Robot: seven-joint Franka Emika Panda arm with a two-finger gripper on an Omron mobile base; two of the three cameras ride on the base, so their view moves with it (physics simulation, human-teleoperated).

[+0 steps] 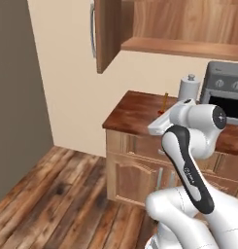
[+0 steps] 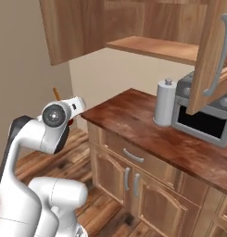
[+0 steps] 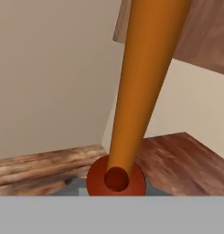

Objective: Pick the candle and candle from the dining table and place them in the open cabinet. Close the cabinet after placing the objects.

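From behind the arm on its left, the white arm is rising from the lower right and folding forward toward a wood counter (image 1: 135,114), and a thin orange taper candle (image 1: 164,102) is poking up just past the arm's wrist, standing roughly upright against the counter top behind it; the gripper itself is hiding behind the wrist, so its jaws are not showing from here. Above, the brown wall cabinet (image 1: 188,29) is hanging with its panelled door (image 1: 107,34) swung out toward the room, a grey bar handle (image 1: 93,30) running along the door's edge. A white paper towel roll (image 1: 189,87) is standing on the counter just beside a grey toaster oven (image 1: 226,95). From behind on the right, the same taper (image 2: 55,94) is sticking up behind the arm's wrist at the left, well short of the counter's near corner and well below the cabinet's inner shelf (image 2: 154,48), which is lying bare; the far door is standing open at the right edge with its long handle facing the room. Looking along the hand, the orange taper (image 3: 145,82) is running straight up the middle, seated in a dark red round holder (image 3: 116,179) at the bottom; the jaws are pressing nearly together, pinching this candle at its base, though the fingertips themselves are sitting hidden under the holder.
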